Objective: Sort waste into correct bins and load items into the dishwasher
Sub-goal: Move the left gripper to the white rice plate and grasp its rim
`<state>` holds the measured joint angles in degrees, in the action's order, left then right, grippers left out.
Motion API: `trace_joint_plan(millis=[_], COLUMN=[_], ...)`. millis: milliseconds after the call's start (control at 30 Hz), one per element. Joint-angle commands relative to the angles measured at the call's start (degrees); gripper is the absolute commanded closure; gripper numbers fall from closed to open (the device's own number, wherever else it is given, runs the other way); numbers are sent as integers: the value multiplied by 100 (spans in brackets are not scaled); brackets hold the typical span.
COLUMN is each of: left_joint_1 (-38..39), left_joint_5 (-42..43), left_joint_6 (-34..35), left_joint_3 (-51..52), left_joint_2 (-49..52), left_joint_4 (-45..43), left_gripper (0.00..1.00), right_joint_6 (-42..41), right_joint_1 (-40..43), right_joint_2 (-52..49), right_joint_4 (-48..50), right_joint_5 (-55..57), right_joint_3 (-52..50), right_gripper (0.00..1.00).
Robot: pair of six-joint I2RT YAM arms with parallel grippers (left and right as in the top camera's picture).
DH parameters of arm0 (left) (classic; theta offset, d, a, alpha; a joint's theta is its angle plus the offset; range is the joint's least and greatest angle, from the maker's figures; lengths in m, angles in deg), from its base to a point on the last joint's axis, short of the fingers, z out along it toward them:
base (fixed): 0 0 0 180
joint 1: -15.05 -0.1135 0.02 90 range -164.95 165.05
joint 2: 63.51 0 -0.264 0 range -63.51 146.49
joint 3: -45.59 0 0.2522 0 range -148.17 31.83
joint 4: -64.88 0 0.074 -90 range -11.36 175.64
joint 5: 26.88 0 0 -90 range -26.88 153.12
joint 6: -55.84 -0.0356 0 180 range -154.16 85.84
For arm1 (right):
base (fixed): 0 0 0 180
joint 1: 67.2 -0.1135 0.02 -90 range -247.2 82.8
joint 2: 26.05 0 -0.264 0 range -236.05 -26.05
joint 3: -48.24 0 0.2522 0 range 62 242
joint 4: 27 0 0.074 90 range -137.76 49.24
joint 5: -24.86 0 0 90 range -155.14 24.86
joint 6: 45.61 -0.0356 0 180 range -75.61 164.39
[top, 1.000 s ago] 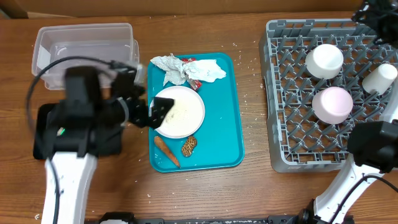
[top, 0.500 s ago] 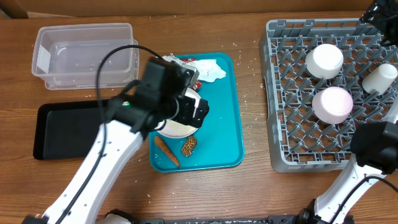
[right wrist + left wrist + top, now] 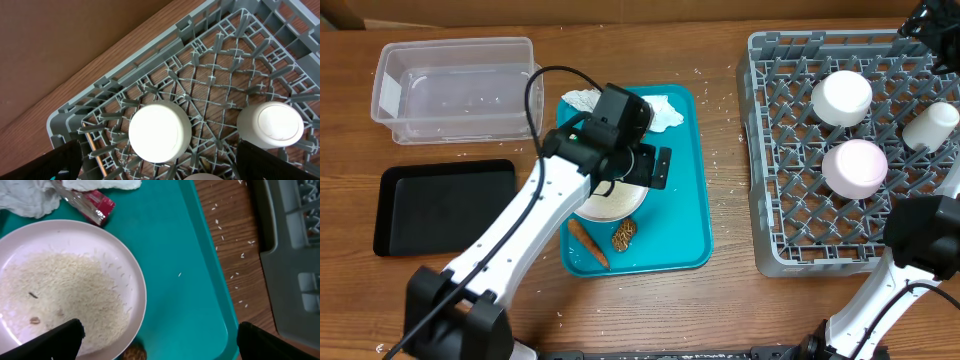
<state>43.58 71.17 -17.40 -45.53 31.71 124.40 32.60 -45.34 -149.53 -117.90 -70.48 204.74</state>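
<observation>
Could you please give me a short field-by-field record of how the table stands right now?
left hand: open, empty, above the plate's edge
right hand: open, empty, above a corner of the dish rack
plate: on the teal tray, covered with rice
waste on teal tray: napkins, red wrapper, carrot, brown lump
clear tub: left of the teal tray
black tray: in front of the clear tub
dish rack: holds two bowls and a cup
</observation>
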Motion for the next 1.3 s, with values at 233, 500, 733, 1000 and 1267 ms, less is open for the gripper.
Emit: trace_joint_plan(millis=[233,500,733,1000,1267], left_joint_1=[570,933,981,979,981], left_joint_5=[-1814,-2566,-2776,-2771,-2752], left_joint_6=[1274,1462,1449,1453,1362], left_joint_3=[-140,-140,-140,-140,-140], left_joint_2=[807,1263,1390,1976,2028], left_joint_4=[-170,-363,-553,-614,-804], left_gripper=[0,2,24,21,27], right_joint_6=[-4,-4,-4,-4,-4], right_joint_1=[2,2,2,2,2], right_joint_2=[120,120,120,120,120], right_joint_4=[35,35,35,35,35], right_joint_5=[17,17,17,17,17], right_joint_3=[96,96,96,96,96], right_gripper=[0,0,0,0,0])
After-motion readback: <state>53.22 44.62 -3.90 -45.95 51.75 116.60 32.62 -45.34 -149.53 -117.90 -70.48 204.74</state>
